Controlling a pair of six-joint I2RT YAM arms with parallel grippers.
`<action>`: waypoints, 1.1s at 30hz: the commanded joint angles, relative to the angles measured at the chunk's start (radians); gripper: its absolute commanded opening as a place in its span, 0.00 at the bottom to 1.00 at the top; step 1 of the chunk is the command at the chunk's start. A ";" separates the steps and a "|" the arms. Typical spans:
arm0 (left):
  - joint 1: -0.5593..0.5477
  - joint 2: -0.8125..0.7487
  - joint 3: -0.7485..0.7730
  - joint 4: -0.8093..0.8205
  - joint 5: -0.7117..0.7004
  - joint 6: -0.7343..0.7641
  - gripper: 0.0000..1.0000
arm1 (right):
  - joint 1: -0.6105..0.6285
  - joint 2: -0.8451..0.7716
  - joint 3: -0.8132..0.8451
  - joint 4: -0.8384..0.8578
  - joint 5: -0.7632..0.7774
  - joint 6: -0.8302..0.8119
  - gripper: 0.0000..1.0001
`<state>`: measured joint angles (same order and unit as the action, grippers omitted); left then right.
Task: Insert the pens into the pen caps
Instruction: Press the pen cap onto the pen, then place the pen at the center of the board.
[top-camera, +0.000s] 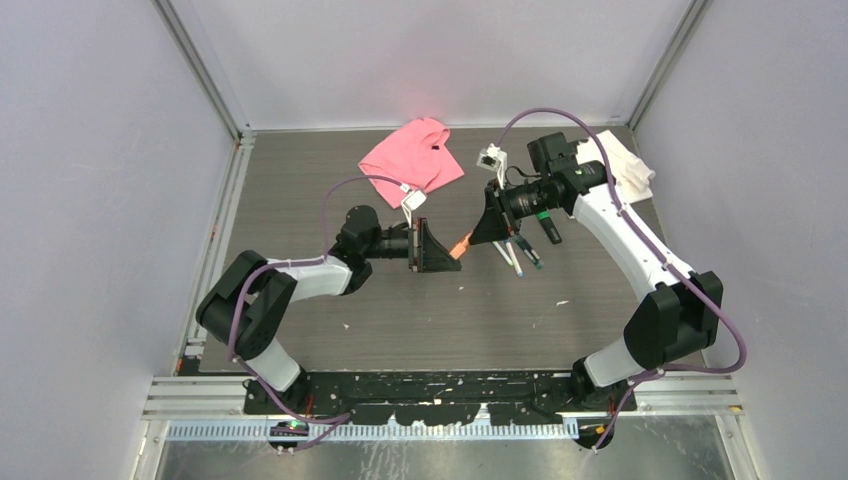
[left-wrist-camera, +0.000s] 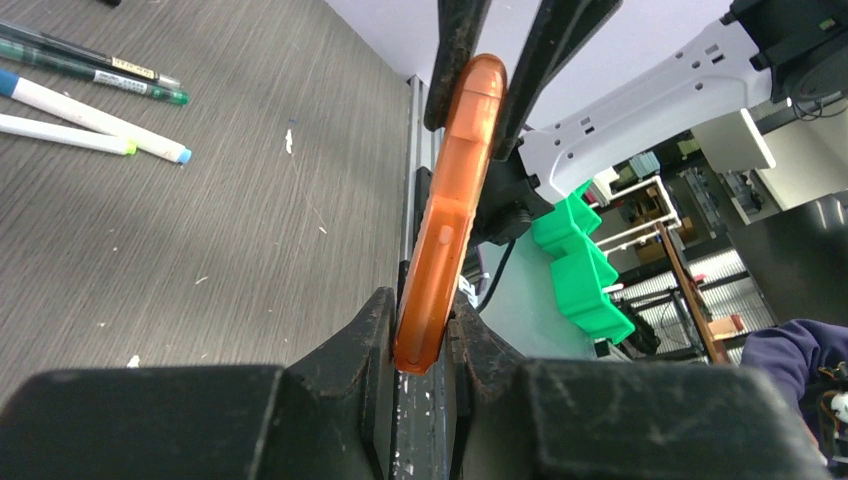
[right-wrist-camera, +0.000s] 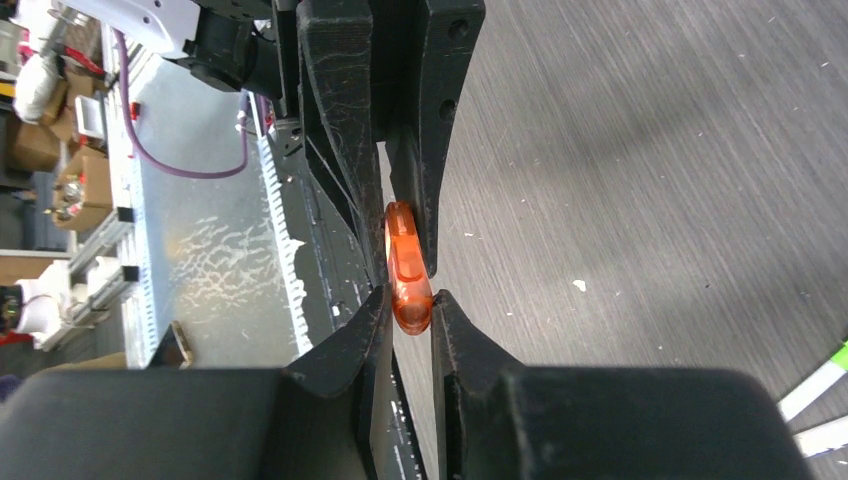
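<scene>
top cam: left hand (top-camera: 450, 251) and right hand (top-camera: 480, 236) meet nose to nose above the middle of the desk (top-camera: 400, 310). Both are clamped on one orange pen (top-camera: 461, 243), one at each end, and the pen is off the surface. Loose pens (top-camera: 520, 256) lie on the desk just right of the hands, with a stubby black marker (top-camera: 552, 233) beside them. Pink cloth (top-camera: 413, 155) at the far edge, white cloth (top-camera: 630, 162) in the far right corner

left wrist: left hand narrow, pinching the near end of the orange pen; the right hand's fingers (left-wrist-camera: 455, 50) grip the far end. There's a step partway along the barrel, likely the cap/body joint, but can't tell which end is the cap. Four pens on the desk behind, two white with a blue and a green end, two dark. Can't tell if those ends are caps

right wrist: same from the other side, right hand narrow on the pen's end, left hand's fingers (right-wrist-camera: 345, 120) on the other

progress, my read: first pen is mid-join or just seated. The rest on the desk look untouched and no spare caps are visible, so most of the job is left
</scene>
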<state>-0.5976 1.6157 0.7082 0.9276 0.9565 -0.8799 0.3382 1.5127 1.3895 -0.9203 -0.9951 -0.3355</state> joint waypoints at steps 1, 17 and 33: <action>0.000 -0.069 0.111 0.209 -0.162 0.026 0.01 | 0.015 0.063 0.009 -0.250 -0.086 -0.012 0.22; -0.032 0.092 -0.108 0.208 -0.373 -0.059 0.01 | -0.322 -0.053 -0.063 -0.143 -0.099 -0.024 0.72; -0.212 0.407 0.221 -0.367 -0.782 -0.407 0.18 | -0.449 -0.107 -0.219 0.071 -0.118 0.136 0.72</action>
<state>-0.7891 1.9903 0.8452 0.7006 0.2504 -1.2201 -0.0982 1.4464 1.1816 -0.9043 -1.0863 -0.2314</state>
